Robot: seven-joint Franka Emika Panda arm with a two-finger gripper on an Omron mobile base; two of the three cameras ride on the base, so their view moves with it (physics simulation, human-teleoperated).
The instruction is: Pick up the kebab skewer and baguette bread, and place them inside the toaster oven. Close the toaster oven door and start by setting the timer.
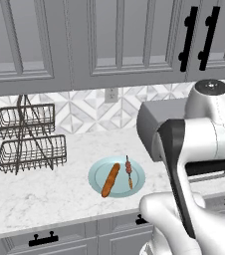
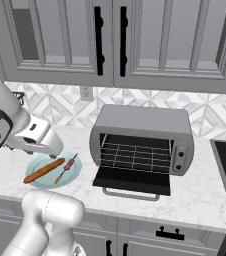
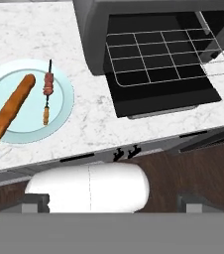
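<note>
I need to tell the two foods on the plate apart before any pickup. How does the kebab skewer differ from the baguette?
The thin kebab skewer with reddish and brownish chunks is slimmer and shorter than the plain orange-brown baguette loaf. The skewer lies wholly inside the pale blue round plate, while one end of the baguette overhangs its rim. The skewer's surface is broken into chunks; the baguette's is smooth and uniform. Both lie flat, side by side, apart, on that plate.

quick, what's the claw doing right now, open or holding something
Claw: open, holding nothing. The kebab skewer and baguette bread lie untouched on the plate.
</note>
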